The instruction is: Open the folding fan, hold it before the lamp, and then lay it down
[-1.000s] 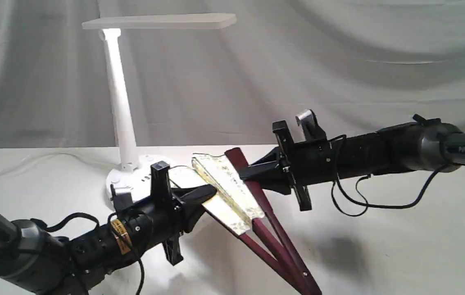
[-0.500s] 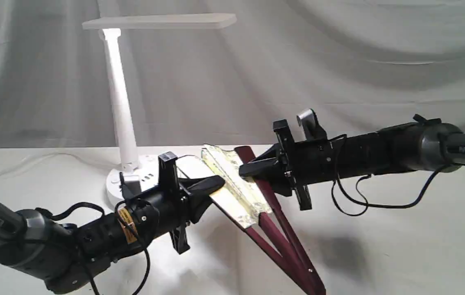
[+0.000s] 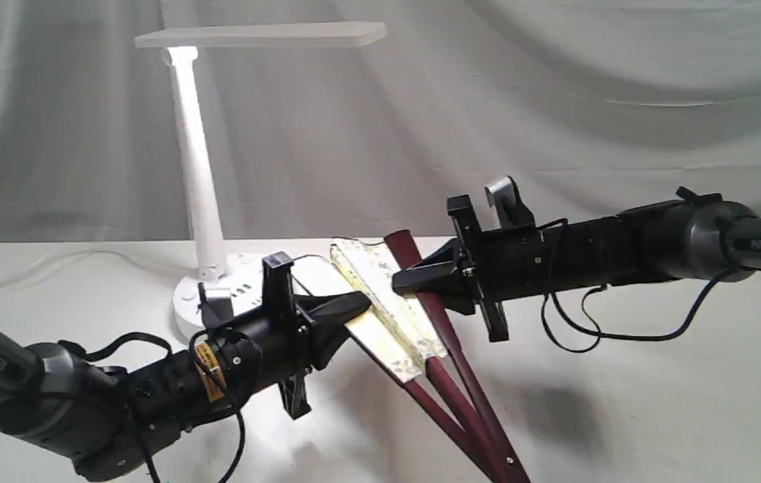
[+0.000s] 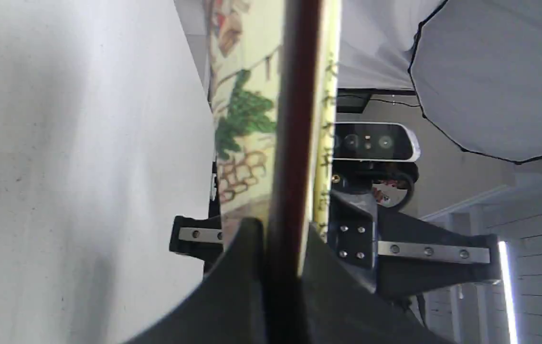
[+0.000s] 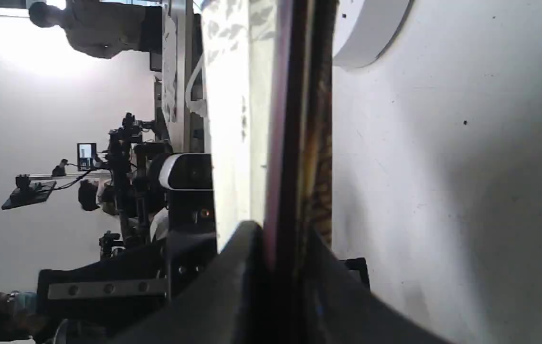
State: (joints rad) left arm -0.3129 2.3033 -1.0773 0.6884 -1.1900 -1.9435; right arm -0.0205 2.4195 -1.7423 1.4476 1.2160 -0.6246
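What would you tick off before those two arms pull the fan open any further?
1. Left pincer clamped on one outer stick of the fan: ok.
2. Right pincer clamped on the other outer stick: ok.
3. Fan fully spread: not ok, only a few pleats show.
4. Lamp upright behind the fan: ok.
5. Fan's hinge clear of the table: cannot tell.
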